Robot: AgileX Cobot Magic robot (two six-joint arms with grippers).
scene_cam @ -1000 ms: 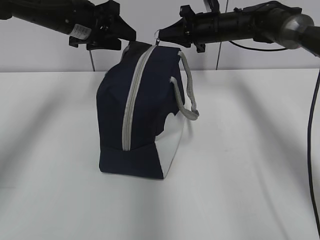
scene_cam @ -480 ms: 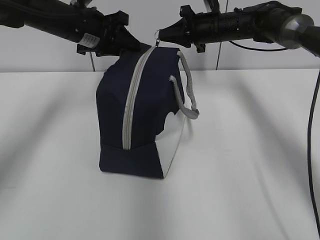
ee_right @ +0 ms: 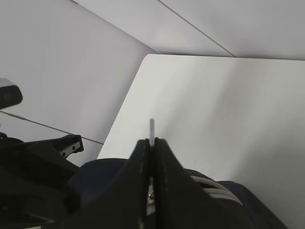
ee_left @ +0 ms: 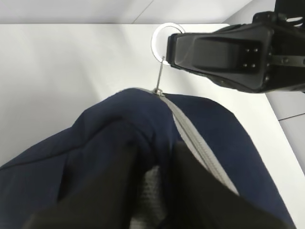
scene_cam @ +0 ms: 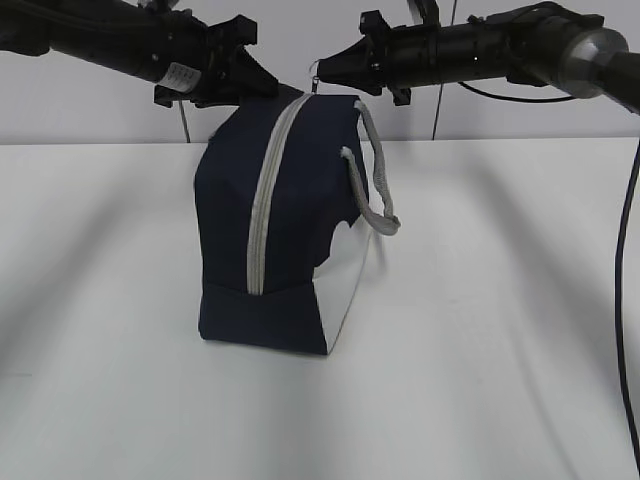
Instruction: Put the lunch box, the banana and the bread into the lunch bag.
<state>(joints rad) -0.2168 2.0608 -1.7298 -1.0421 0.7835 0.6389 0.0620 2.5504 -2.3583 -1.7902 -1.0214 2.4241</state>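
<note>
Zipper [scene_cam: 262, 195] mostly shut, lunch bag [scene_cam: 290, 240] contents hidden; L end effector [ee_left: 157, 191] blurred.

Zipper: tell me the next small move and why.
Probably have the right gripper draw the ring pull along the zipper. It is shut on the ring, the zipper looks not yet fully closed, and the left gripper straddles a fold of the bag top.
</note>
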